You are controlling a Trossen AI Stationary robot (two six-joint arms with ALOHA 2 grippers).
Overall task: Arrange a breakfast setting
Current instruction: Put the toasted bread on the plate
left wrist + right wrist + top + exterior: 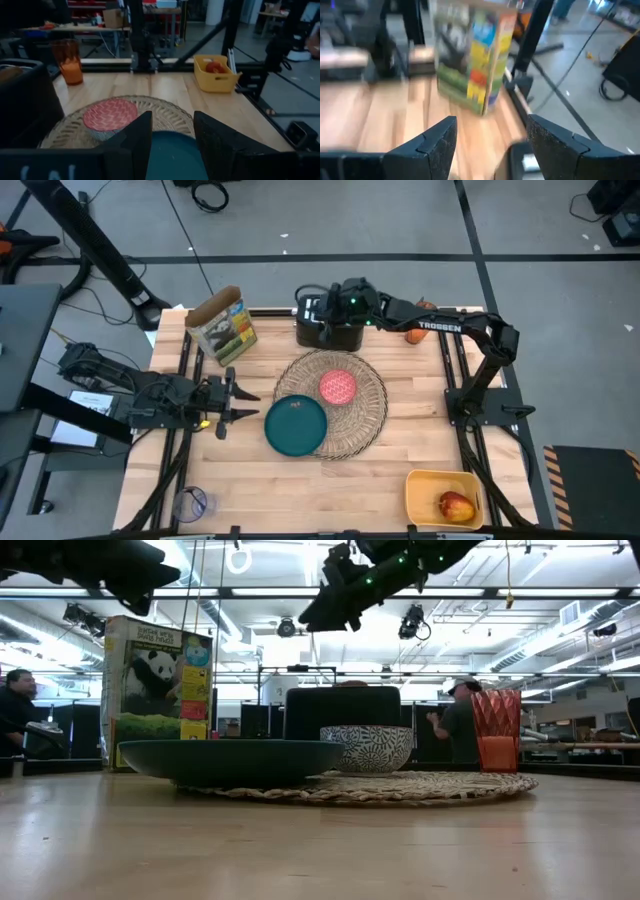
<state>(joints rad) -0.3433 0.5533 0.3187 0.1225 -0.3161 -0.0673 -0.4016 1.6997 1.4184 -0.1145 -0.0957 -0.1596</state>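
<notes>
The large round woven wicker placemat [345, 405] lies mid-counter, coarse and ridged; the smooth teal plate [296, 425] sits on the edge of the mat nearest the left arm, overhanging onto bare wood; the small pink bowl [338, 387], patterned on its outside, rests near the mat's centre. The left claw [238, 398] waits just beside the plate, fingers spread and empty. The right claw [490, 145], also spread and empty, hangs over the black toaster [330, 325] just beyond the mat, with the panda cereal box [224, 326] beside it. I judge the toast is being fetched: next comes a careful descent into the slot. The translucent orange cup [67, 62] stands behind the mat; the red-yellow apple [456, 506] lies in a yellow plastic bin [420, 485], well apart from it.
</notes>
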